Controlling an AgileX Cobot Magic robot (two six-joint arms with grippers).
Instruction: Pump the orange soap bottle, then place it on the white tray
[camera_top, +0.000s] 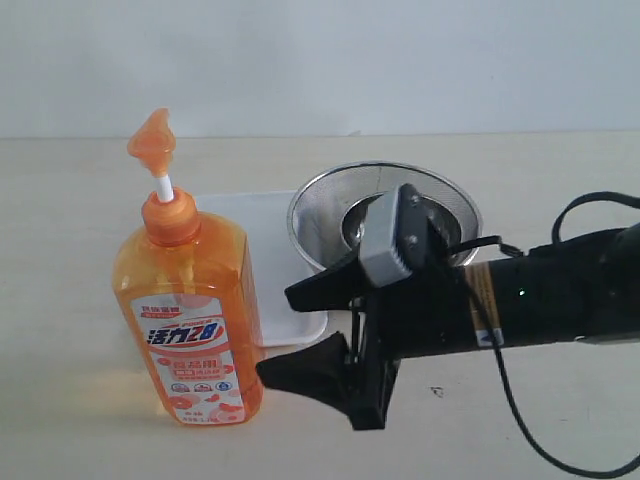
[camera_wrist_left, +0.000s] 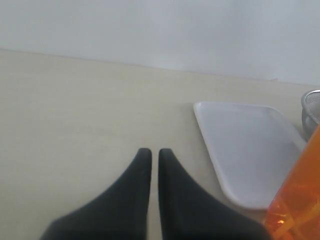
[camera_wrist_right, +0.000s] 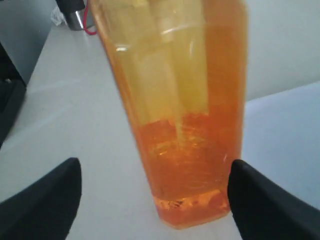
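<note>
The orange soap bottle (camera_top: 190, 310) stands upright on the table at the left, its orange pump head (camera_top: 153, 140) raised on a white stem. Behind it lies the white tray (camera_top: 250, 215), partly hidden by the bottle. My right gripper (camera_top: 276, 333) is open just right of the bottle's lower body, fingertips close to its side and holding nothing. In the right wrist view the bottle (camera_wrist_right: 185, 100) fills the space ahead of the spread gripper (camera_wrist_right: 155, 167). In the left wrist view my left gripper (camera_wrist_left: 151, 152) is shut and empty over bare table, left of the tray (camera_wrist_left: 250, 145) and bottle (camera_wrist_left: 300, 200).
A round steel mesh strainer (camera_top: 325, 200) with a small shiny steel bowl (camera_top: 355, 228) inside stands right of the tray, behind my right arm (camera_top: 540, 300). Its rim (camera_wrist_left: 312, 107) shows in the left wrist view. A black cable (camera_top: 520, 420) trails from the arm.
</note>
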